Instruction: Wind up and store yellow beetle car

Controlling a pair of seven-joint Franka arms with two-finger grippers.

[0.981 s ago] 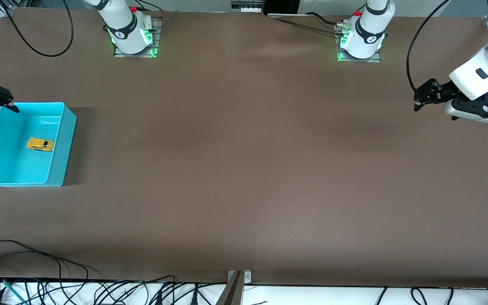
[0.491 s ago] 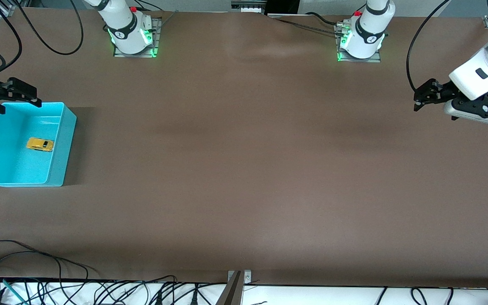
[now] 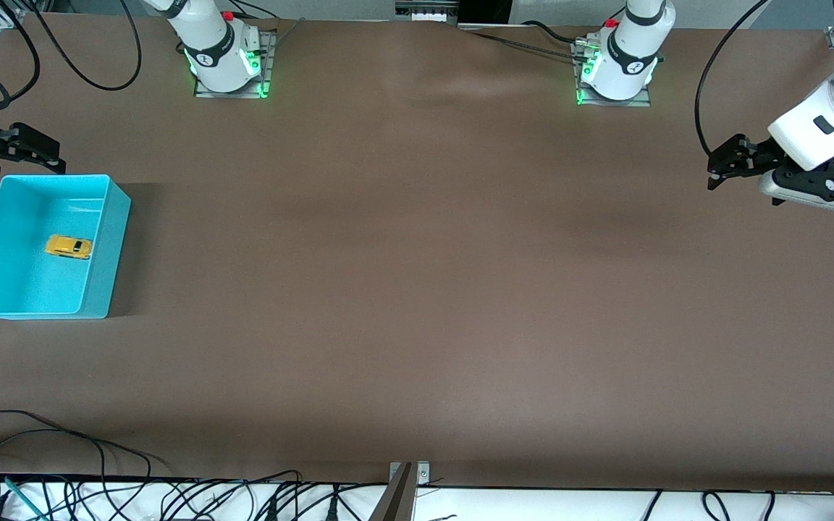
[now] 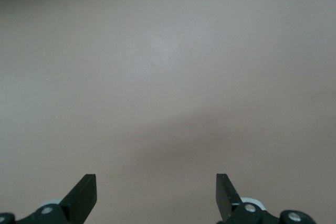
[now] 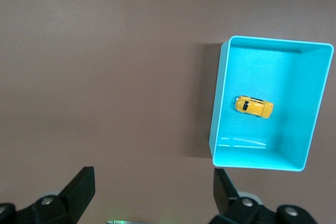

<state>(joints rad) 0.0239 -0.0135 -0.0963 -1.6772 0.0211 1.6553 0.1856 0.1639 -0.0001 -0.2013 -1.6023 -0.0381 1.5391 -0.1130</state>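
Inside one turquoise bin (image 3: 109, 246), one yellow beetle car (image 3: 69, 247); two grippers empty.

High front camera; two down-facing wrist cameras

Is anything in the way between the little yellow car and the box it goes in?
No. The yellow car already sits inside the blue box, with nothing visible on it. Both pincers are open and empty.

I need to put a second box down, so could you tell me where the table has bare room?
Nearly all the brown table is bare, from the turquoise bin to the left claw. The only occupied spot is at the right arm's end: the bin holds the yellow beetle car, with the open right claw hovering beside its rim.
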